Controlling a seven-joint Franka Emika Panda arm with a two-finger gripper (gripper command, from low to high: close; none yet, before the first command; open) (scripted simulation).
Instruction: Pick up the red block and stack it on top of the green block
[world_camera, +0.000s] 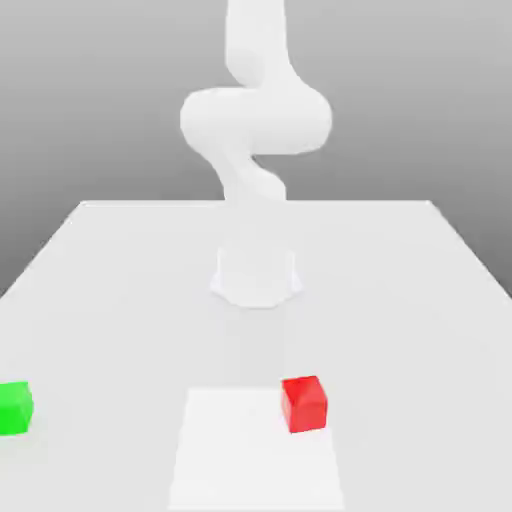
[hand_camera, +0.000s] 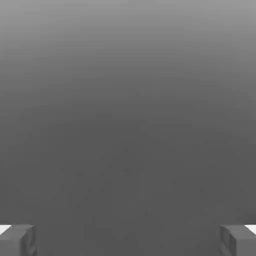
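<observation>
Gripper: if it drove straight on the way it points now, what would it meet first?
The way ahead of the gripper looks free as far as the hand view shows, with plain grey backdrop beyond; how far off that is stays unclear.

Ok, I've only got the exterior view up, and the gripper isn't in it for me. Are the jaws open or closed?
Observer: Open. In the hand view the gripper has its two fingertips standing wide apart.
Operator: Good. Anything caught between them? I see the red cube and the green cube down on the table, but can't check the grip.
Observer: Nothing is between them; the hand view has only plain grey background in the gap.
Operator: And is either cube lined up under the hand yet?
Observer: No, the hand camera has neither cube ahead of it, just that grey shading.
</observation>
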